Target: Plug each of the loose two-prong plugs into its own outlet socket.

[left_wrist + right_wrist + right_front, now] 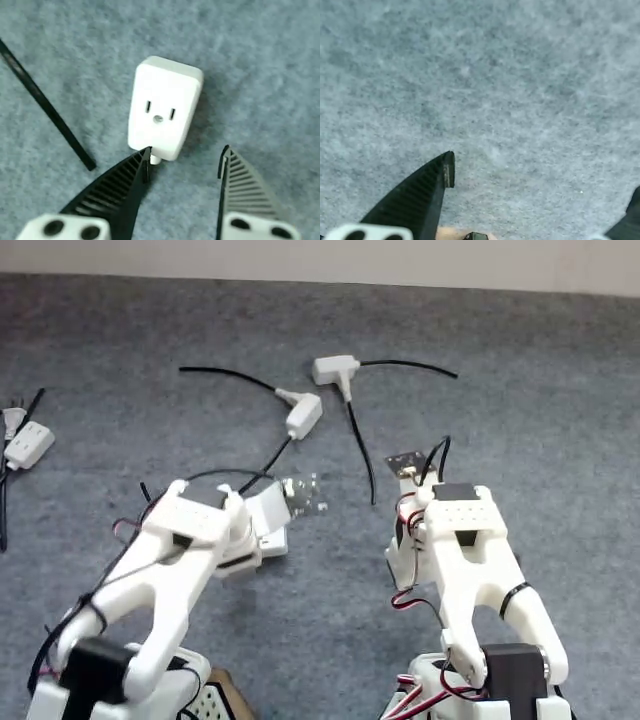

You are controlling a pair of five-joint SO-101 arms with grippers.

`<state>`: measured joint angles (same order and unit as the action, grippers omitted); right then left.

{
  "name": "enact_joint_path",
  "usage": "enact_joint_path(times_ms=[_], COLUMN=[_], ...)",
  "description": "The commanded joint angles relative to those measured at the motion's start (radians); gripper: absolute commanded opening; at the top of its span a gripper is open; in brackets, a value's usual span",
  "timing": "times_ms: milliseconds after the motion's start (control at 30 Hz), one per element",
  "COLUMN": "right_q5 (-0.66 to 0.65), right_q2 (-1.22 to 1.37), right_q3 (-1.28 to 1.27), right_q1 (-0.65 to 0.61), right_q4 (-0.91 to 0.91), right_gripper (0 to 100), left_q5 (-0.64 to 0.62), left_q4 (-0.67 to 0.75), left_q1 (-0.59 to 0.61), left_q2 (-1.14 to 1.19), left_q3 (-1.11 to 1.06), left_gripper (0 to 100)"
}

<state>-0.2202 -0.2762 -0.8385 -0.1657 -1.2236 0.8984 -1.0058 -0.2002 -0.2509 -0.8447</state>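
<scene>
While its fingers stand apart, left gripper (186, 154): holding nothing, one fingertip at the edge of the outlet socket (165, 107).
Outlet socket: face-up on grey carpet (260, 60), just ahead of that gripper.
Right gripper (542, 180): spread wide above carpet.

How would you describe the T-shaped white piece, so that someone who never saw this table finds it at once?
Start at the grey carpet and look to its far side, near the middle. Two white pieces with black cables lie there; take the farther one, the T-shaped piece. Its neighbour, the oblong block, lies slanted and has no crossbar.
</scene>
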Motion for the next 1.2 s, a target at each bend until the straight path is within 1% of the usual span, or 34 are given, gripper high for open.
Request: enact_joint_path(times_ms=[0,200,400,567,700,767,833,900,967,1000,1167], right_q5=[-0.012,-0.014,-0.014,-0.014,-0.014,-0.014,-0.014,-0.014,-0.014,-0.014,-0.014], right_q2=[-0.016,-0.016,-0.016,-0.016,-0.016,-0.016,-0.016,-0.016,-0.016,-0.016,-0.016], right_q3=[0.002,0.002,0.002,0.002,0.002,0.002,0.002,0.002,0.002,0.002,0.002], right_q1=[-0.007,-0.007,-0.007,-0.007,-0.007,-0.008,-0.008,-0.008,-0.008,-0.008,-0.008], right_q4=[-0.012,-0.007,-0.008,-0.012,-0.010,-0.007,-0.005,-0.005,-0.005,-0.005,-0.005], right_gripper=[49.3,49.3,49.3,49.3,49.3,49.3,49.3,49.3,49.3,49.3,49.3], left_q5=[0.005,0.005,0.008,0.008,0.031,0.068,0.132,0.196,0.193,0.193,0.186], left_q4=[0.015,-0.011,-0.006,0.101,0.109,0.038,-0.068,-0.157,-0.210,-0.229,-0.344], left_q1=[-0.010,0.002,0.038,0.073,0.119,0.130,0.124,0.111,0.093,0.079,0.030], left_q2=[0.047,0.059,0.097,0.254,0.328,0.334,0.334,0.332,0.332,0.332,0.317], left_q3=[0.110,0.217,0.209,0.209,0.309,0.364,0.407,0.426,0.435,0.435,0.432], left_gripper=[23,23,23,23,23,23,23,18,7,4,5])
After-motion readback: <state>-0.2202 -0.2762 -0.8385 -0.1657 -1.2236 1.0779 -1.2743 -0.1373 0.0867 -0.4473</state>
